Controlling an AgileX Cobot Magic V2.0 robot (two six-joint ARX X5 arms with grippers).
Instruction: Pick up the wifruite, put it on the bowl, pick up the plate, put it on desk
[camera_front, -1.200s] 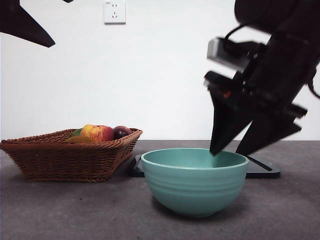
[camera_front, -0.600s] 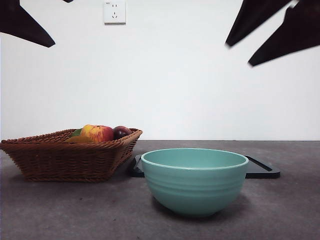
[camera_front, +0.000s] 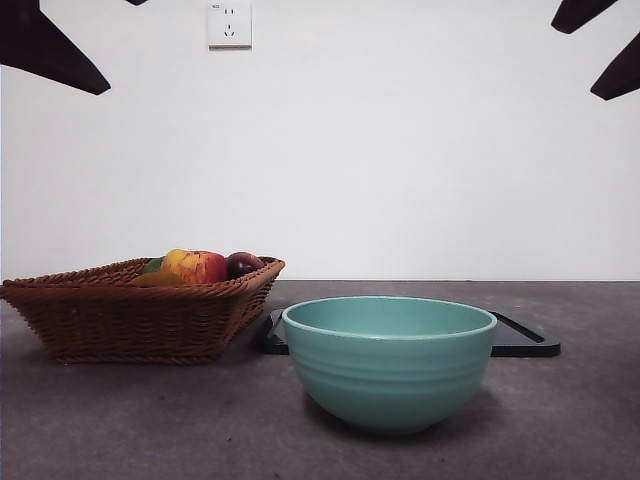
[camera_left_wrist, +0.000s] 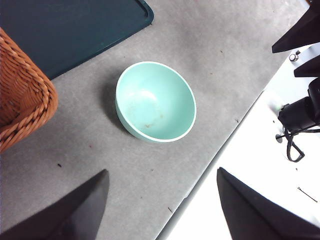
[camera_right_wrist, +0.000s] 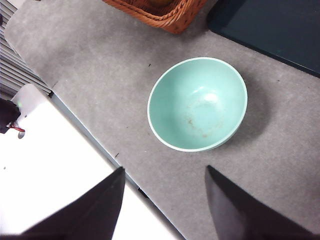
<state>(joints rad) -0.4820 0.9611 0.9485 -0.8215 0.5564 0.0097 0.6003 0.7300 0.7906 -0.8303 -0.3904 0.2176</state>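
A: Bowl position?
B: Teal bowl (camera_front: 390, 362) upright on grey tabletop (camera_front: 150, 420), nothing inside. Black tray (camera_front: 525, 342) just behind it, wicker basket (camera_front: 130, 315) with fruit (camera_front: 197, 266) off to one side.
A: Pincers?
B: Left pincer (camera_left_wrist: 162, 200) high above the tabletop, spread wide, carrying nothing. Right pincer (camera_right_wrist: 165, 197) likewise raised off to the right of the bowl, parted, gripping nothing. Seen only as black tips at top corners in front view.
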